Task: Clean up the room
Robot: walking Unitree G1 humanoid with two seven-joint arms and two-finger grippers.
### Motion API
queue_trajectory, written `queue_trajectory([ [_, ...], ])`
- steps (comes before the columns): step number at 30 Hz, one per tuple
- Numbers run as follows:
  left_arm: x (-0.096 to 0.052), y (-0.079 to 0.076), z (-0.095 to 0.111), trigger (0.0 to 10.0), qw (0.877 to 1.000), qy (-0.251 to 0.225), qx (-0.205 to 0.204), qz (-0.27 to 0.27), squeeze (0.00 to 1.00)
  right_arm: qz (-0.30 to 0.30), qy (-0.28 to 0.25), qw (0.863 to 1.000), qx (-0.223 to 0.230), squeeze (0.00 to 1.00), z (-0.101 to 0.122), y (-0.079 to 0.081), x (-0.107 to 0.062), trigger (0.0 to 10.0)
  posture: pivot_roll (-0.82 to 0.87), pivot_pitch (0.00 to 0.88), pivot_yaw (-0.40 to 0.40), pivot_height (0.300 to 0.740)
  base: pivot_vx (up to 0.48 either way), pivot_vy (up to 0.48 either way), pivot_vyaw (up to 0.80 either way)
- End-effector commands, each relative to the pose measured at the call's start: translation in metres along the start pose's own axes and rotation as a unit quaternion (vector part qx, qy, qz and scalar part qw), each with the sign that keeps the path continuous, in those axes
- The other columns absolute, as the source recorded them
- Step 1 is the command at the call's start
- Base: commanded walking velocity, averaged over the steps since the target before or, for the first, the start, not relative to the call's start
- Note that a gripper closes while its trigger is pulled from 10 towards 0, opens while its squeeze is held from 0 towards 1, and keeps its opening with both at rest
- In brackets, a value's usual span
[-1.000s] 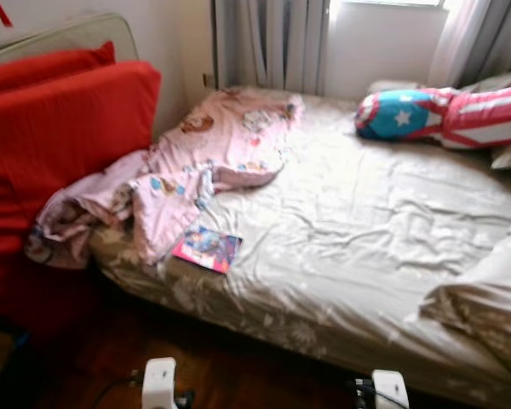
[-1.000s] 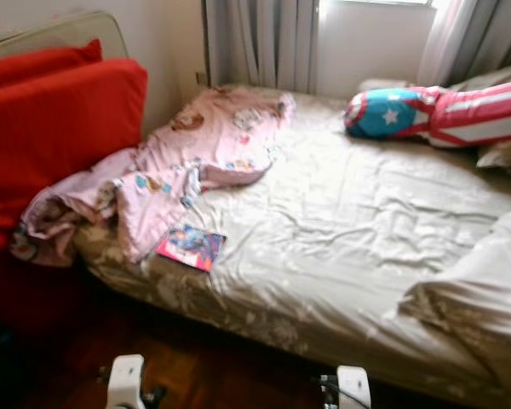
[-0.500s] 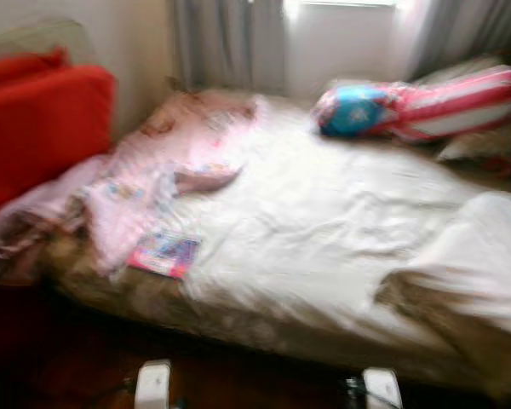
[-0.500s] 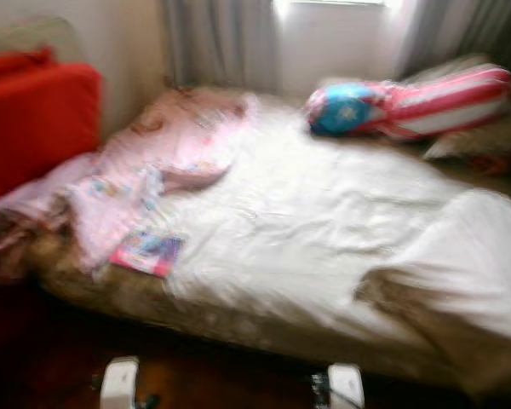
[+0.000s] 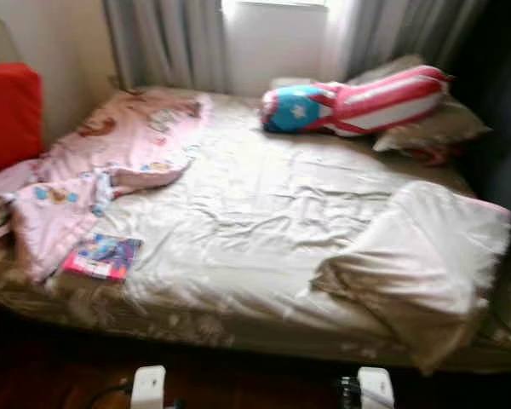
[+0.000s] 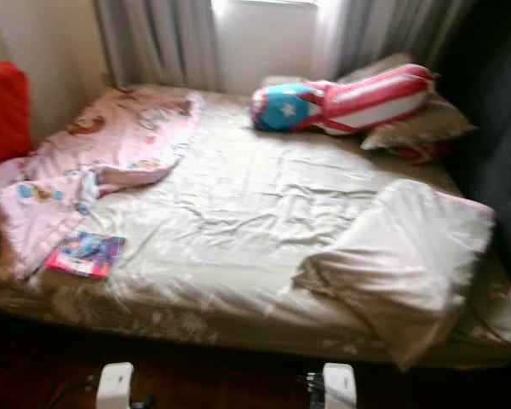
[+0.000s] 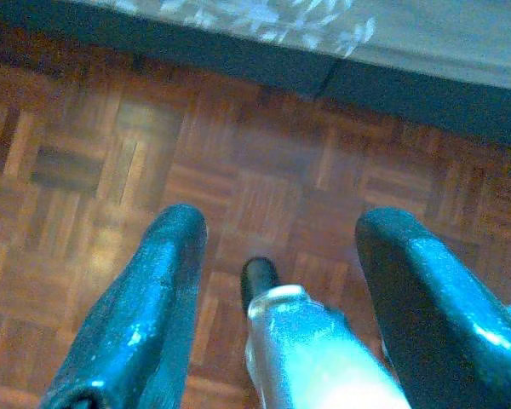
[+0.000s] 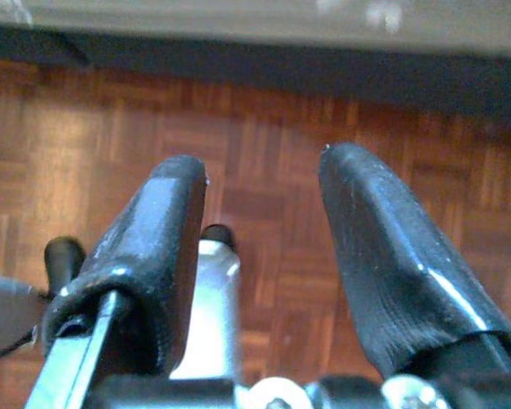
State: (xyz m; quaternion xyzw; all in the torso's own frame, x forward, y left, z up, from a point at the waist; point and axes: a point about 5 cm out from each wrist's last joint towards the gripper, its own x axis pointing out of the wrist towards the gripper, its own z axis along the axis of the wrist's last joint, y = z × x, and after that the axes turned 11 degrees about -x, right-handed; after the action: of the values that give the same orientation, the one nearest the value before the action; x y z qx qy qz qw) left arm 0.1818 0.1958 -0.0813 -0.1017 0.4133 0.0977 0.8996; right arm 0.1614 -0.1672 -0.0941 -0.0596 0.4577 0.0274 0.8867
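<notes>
A bed with a creased beige sheet stands before me. A pink patterned blanket lies crumpled over its left side. A colourful book rests near the bed's front left edge, just below the blanket. A long star-and-stripes cushion lies at the head, by the window. A beige duvet is bunched up at the front right. My left gripper hangs open over the parquet floor, holding nothing. My right gripper is also open and empty, low beside the bed base.
A red cushion stands at the far left against the wall. Grey curtains and a bright window are behind the bed. Beige pillows lie under the striped cushion. Dark parquet floor runs along the bed's front.
The camera has turned to the right: the red cushion has slid to the left edge of the picture and the bed's right side has come into view. Nothing on the bed has moved.
</notes>
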Motion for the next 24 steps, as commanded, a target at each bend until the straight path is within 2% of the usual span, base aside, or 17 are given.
queue_trajectory([
  [1, 0.0016, -0.0093, 0.0023, 10.0, 1.000, 0.000, -0.001, -0.011, 0.00, -0.012, 0.006, 1.000, -0.001, 0.00, -0.0018, -0.0098, -0.0006, 10.0, -0.02, 0.000, -0.022, 0.740, 0.000, -0.300, -0.63],
  [9, 0.0018, -0.0089, 0.0030, 10.0, 1.000, 0.000, -0.002, -0.010, 0.00, -0.012, 0.003, 1.000, -0.002, 0.00, -0.0005, -0.0093, -0.0003, 10.0, -0.02, 0.000, -0.023, 0.740, 0.000, -0.299, -0.61],
  [17, 0.0016, -0.0083, 0.0021, 10.0, 1.000, 0.002, -0.001, -0.009, 0.00, -0.012, -0.002, 1.000, -0.001, 0.00, 0.0005, -0.0090, -0.0003, 10.0, -0.02, 0.000, -0.023, 0.740, 0.000, -0.295, 0.00],
  [24, 0.0015, -0.0067, 0.0021, 10.0, 1.000, 0.001, -0.008, -0.005, 0.00, -0.013, -0.004, 1.000, 0.000, 0.00, 0.0007, -0.0090, -0.0004, 10.0, -0.02, 0.000, -0.024, 0.740, 0.000, 0.000, 0.00],
])
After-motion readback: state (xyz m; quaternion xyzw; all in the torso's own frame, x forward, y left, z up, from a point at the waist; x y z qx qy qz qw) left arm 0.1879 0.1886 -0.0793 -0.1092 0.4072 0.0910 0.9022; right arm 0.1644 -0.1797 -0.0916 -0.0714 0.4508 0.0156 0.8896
